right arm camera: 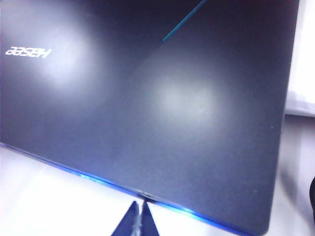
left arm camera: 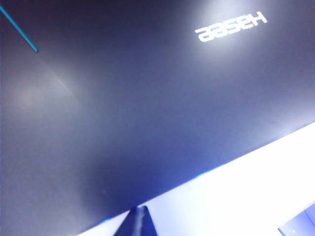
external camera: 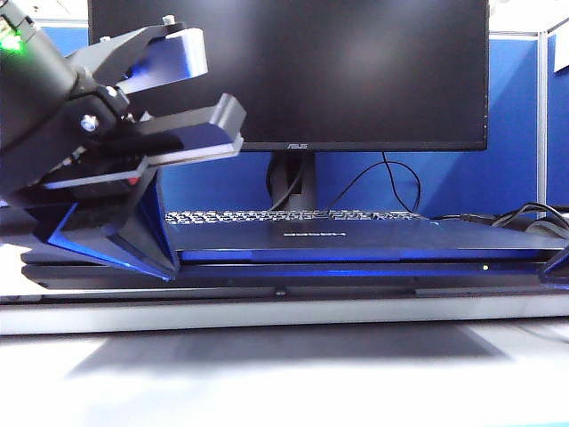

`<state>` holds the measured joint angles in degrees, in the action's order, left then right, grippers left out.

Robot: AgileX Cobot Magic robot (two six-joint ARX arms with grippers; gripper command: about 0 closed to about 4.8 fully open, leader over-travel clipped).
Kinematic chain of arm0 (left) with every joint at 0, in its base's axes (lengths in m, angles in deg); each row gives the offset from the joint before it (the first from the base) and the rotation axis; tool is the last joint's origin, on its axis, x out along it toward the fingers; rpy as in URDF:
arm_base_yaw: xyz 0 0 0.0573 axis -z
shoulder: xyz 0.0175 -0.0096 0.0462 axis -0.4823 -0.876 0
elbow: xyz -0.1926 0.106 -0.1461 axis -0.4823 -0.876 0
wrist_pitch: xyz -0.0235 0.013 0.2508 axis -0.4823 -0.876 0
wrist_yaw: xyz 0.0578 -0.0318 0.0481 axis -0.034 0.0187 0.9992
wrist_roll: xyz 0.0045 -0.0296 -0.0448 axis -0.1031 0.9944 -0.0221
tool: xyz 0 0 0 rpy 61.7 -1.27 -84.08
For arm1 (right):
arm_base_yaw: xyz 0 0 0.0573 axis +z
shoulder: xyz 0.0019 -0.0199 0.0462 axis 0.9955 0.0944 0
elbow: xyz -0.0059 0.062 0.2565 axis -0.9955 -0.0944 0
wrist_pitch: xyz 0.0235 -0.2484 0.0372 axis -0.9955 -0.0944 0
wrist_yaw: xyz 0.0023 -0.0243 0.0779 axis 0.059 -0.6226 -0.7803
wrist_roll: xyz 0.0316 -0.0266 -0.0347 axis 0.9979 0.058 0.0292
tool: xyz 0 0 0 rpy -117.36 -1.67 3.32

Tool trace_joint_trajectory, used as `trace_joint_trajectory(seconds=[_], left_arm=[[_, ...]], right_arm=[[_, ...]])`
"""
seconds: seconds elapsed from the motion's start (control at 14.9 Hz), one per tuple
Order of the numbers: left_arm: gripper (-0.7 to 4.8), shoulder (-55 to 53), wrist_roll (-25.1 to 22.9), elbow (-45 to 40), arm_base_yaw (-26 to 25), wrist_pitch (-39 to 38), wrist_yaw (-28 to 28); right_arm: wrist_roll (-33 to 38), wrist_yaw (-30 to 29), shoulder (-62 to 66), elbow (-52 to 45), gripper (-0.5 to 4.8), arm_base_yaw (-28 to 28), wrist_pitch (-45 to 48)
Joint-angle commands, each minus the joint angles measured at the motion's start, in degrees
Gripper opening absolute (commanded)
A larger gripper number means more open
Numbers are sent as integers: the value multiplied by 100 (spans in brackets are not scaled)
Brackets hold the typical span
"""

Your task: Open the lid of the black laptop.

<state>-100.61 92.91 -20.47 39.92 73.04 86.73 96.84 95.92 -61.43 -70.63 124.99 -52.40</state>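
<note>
Big ASUS monitor (external camera: pixel 289 71) fills the far side of the scene, dark, on its stand, cables trailing off to the right. In front of it lies the black laptop (external camera: pixel 356 253), flat on the white table (external camera: pixel 284 374), stretched across almost the whole width. Its lid (external camera: pixel 356 238) is down or close to it: only a thin bluish seam shows along the near edge, and the wrist views show just the outer panel (left arm camera: pixel 138 108) with the Hasee logo (left arm camera: pixel 230 27).

Left gripper (external camera: pixel 156 258) is close to the camera at the left end of the laptop, fingertips down at the near edge by the seam. In the left wrist view one fingertip (left arm camera: pixel 138 223) sits right at the lid's edge; whether the fingers are parted or closed, I cannot tell.

Right gripper (right arm camera: pixel 138 221) is at the near edge further right, its two fingertips pressed together, clenched on nothing, just short of the lip (right arm camera: pixel 142 195).

The risks, as I judge them: those tips could skate over the glossy panel without catching the seam, or one side could lift ahead of the other and twist the thin lid. Push instead of lift and the whole laptop slides toward the monitor.
</note>
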Motion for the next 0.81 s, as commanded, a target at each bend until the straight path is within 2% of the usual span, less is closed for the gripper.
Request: trace_joint_trajectory(seconds=[0.07, 0.4, 0.81], left_arm=[[-5, 7, -13, 7, -4, -20, 15], [-5, 7, -24, 7, 0, -254, -63], [-5, 7, -24, 7, -17, -245, 81]], right_arm=[[-17, 26, -2, -13, -6, 0, 166], [-22, -173, -2, 76, -6, 4, 94], [-90, -59, -2, 127, -6, -2, 94]])
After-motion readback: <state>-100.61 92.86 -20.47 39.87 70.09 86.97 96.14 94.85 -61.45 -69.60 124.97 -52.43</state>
